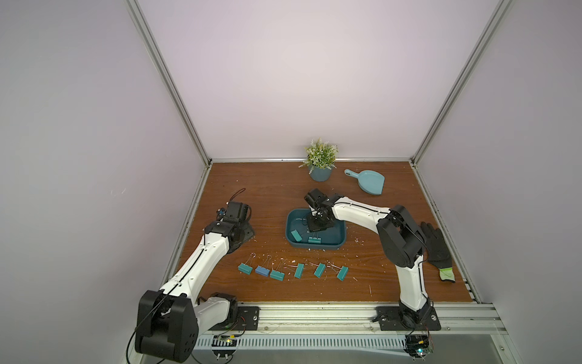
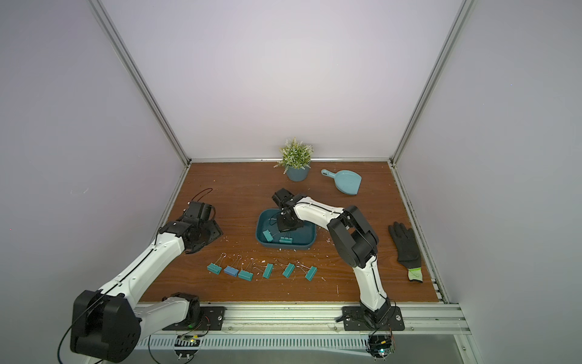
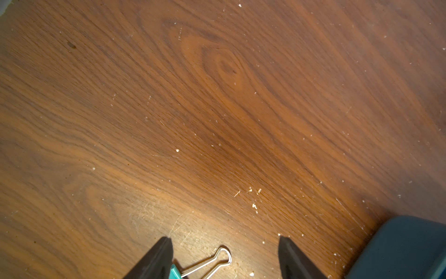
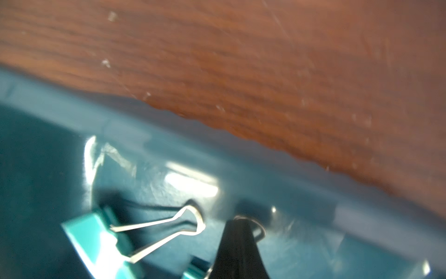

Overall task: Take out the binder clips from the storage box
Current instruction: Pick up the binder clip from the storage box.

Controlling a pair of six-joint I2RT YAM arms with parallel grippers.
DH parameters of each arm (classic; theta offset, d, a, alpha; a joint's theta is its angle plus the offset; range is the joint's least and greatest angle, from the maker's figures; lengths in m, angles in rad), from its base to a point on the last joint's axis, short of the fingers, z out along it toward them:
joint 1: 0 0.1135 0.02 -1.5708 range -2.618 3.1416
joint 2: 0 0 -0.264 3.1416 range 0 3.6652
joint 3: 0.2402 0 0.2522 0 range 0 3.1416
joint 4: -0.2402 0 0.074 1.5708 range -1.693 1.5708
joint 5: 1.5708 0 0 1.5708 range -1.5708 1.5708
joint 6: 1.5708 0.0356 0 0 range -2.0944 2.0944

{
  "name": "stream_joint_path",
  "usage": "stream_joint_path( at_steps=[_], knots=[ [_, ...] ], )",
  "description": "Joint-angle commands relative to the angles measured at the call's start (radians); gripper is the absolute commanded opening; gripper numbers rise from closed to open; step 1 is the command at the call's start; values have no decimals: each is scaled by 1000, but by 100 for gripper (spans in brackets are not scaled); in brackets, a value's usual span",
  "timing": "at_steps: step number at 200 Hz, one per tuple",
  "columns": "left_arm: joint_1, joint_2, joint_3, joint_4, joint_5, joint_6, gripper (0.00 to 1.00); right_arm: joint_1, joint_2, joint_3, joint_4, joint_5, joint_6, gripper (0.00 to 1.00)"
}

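Lying rowed on the table [image 1: 267, 195] are six binder clips [image 1: 299, 270], one blue; two teal [image 1: 296, 235] are sitting in the storage box [image 1: 330, 244]. Right gripper [image 4: 239, 224] is pinching one's wire handle [image 4: 262, 231], body cut off; left gripper [image 3: 224, 239] is hanging, fingers apart.

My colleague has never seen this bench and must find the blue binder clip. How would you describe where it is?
On the wooden table, on the robot's side of the dark teal storage box, six binder clips lie in a row. The blue binder clip is second from the left arm's end. It is the only blue one; every other clip is teal-green.
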Motion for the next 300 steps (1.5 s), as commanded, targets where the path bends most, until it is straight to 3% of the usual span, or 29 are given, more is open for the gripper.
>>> stream_joint_path(
  at_steps=[1,133,159,187,227,256,262,300],
  knots=[
    [9,-1,19,-23,-18,17,73,-10,23,59,-43,42,-14,0],
    [9,10,25,-21,-9,14,73,-31,-22,139,-81,71,-26,0],
    [9,2,26,-21,-7,16,73,-32,-28,114,-96,53,1,24],
    [10,-9,26,-21,-12,17,73,-31,-69,13,-38,18,37,28],
    [9,6,43,-18,-8,30,74,-26,-39,-4,-24,-1,62,26],
    [9,-6,61,-13,5,51,91,-23,-15,-9,-26,-12,79,24],
    [9,-13,65,-11,5,55,99,-22,-13,-9,-27,-10,82,24],
    [9,-54,63,40,50,103,100,-9,9,-3,-40,6,104,22]
  ],
)
